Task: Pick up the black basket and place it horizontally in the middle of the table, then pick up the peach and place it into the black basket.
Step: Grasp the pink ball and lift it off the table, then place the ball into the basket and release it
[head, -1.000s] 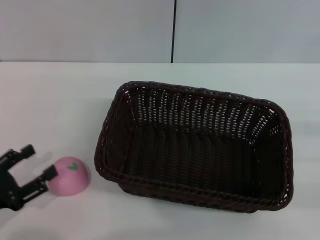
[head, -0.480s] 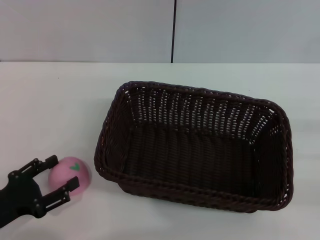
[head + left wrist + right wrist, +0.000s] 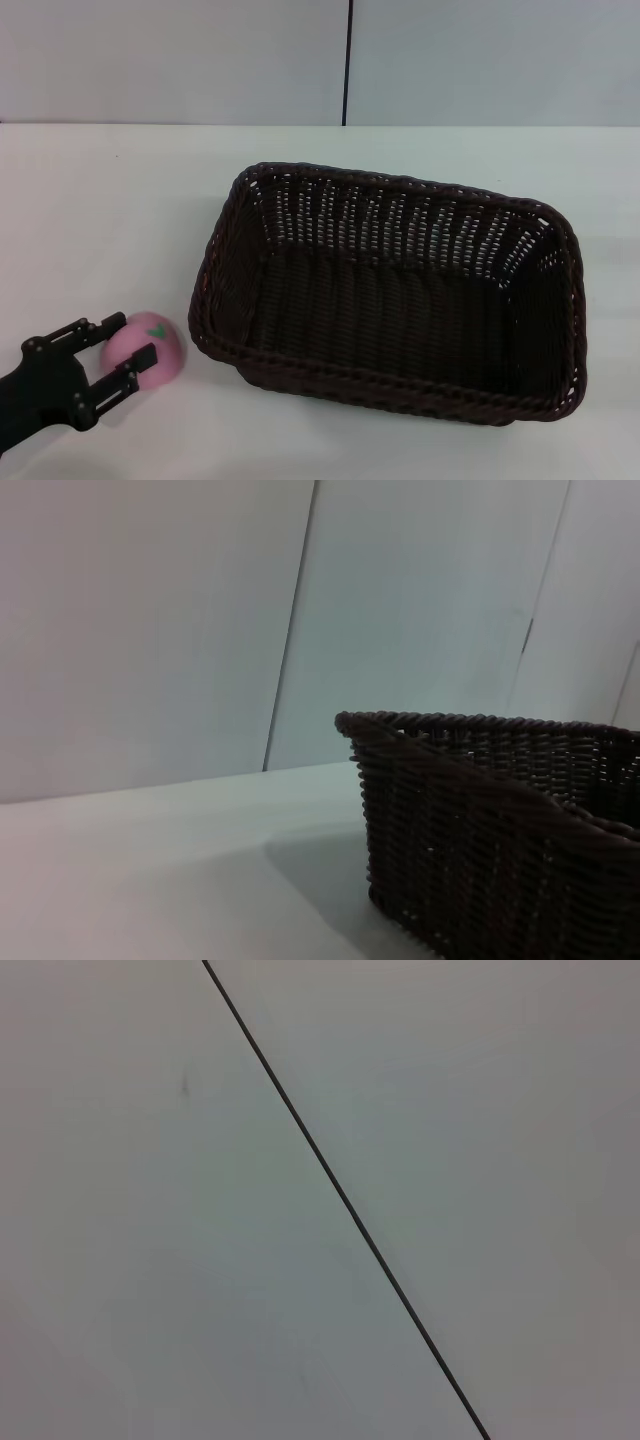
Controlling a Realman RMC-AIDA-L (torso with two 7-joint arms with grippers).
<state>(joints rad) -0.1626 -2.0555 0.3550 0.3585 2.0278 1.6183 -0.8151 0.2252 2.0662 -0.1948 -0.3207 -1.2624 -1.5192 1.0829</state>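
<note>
The black basket [image 3: 390, 290] lies lengthwise across the middle of the white table [image 3: 100, 220], empty; its corner also shows in the left wrist view [image 3: 500, 830]. The pink peach [image 3: 152, 350] with a green leaf mark sits on the table just left of the basket's front left corner. My left gripper [image 3: 122, 345] is open at the front left, its two fingers on either side of the peach's left part, one finger [image 3: 128, 368] across its front. The right gripper is out of view.
A pale wall with a dark vertical seam [image 3: 347, 60] stands behind the table. The right wrist view shows only that wall and the seam [image 3: 340, 1195].
My left gripper has moved right and forward until its open fingers straddle the peach. The peach has moved slightly right; the basket has not moved.
</note>
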